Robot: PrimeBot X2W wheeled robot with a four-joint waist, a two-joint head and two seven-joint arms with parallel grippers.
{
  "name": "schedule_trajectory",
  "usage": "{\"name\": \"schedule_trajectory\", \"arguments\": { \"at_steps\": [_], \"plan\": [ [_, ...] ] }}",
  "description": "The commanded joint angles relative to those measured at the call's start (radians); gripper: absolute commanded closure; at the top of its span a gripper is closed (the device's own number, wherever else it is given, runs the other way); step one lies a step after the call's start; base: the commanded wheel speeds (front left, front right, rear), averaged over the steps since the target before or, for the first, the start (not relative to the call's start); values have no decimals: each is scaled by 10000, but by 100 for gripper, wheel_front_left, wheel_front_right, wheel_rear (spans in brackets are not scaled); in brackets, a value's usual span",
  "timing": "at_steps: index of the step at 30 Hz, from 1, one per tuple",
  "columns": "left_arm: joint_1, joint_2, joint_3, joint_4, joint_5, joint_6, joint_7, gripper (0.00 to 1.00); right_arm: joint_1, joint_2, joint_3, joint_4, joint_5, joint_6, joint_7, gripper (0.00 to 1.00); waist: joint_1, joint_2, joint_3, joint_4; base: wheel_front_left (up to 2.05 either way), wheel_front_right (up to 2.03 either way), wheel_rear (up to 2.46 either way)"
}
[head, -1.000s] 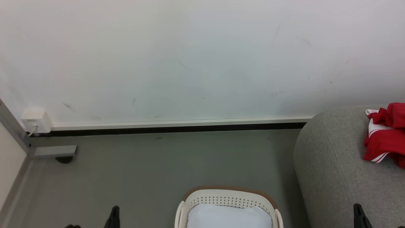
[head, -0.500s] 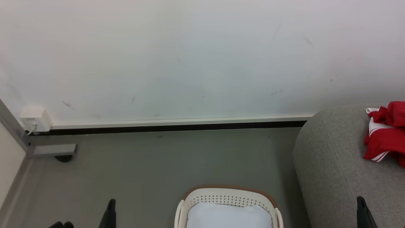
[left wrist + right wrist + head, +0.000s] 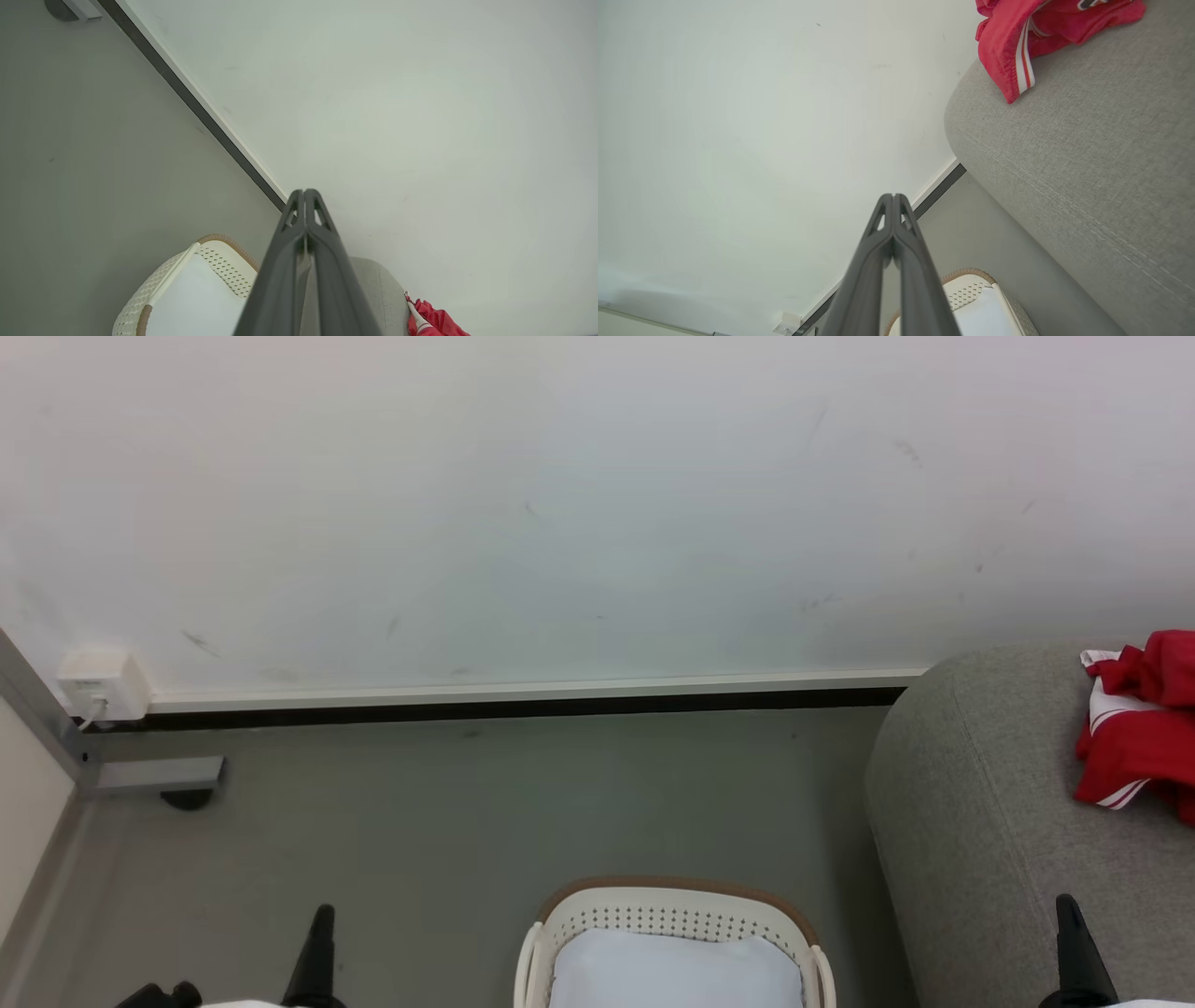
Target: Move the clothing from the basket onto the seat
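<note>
clothing [image 3: 1130, 728] lies crumpled on seat [image 3: 980, 821], near its rounded edge, well apart from basket [image 3: 672, 894]. scrap of black-white lettering shows in right wrist view, cut off at top, unreadable. basket holds white cushion [image 3: 672, 975]. left gripper [image 3: 322, 915], right gripper [image 3: 1067, 907]: fingers pressed together. bare floor [image 3: 467, 821] between basket and wall [image 3: 560, 523].

Left wrist camera. My left gripper [image 3: 304, 195] is pressed shut, jaws flat together, nothing between them, aimed toward the far wall [image 3: 420, 116]. A dark baseboard [image 3: 210, 121] runs along the foot of the wall. On the grey floor [image 3: 93, 163]: the basket [image 3: 219, 261], with a white cushion [image 3: 196, 303] lying in it. Right of the basket is the grey seat [image 3: 380, 294]. The red clothing [image 3: 437, 322] lies on the seat, only partly in frame.
</note>
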Motion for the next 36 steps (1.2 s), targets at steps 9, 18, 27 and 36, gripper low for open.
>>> {"name": "schedule_trajectory", "arguments": {
  "at_steps": [9,18,27,36],
  "plan": [
    [-312,75,185,-216,-1105,-110,286,100,-337,-129,-58,-233,1161,-12,293,100,0,-1,44,-6,0,0,0],
    [-413,83,304,-289,-1970,-165,530,100,-422,-139,-83,-305,2085,-14,533,100,0,-1,90,-13,0,0,0],
    [-483,90,413,-360,-2802,-191,749,100,-543,-149,-107,-385,2966,-16,753,100,0,-1,135,-19,0,0,0],
    [-567,97,508,-428,-3597,-240,951,100,-617,-158,-129,-448,3764,-17,955,100,0,-1,180,-26,0,0,0]
  ]
}}
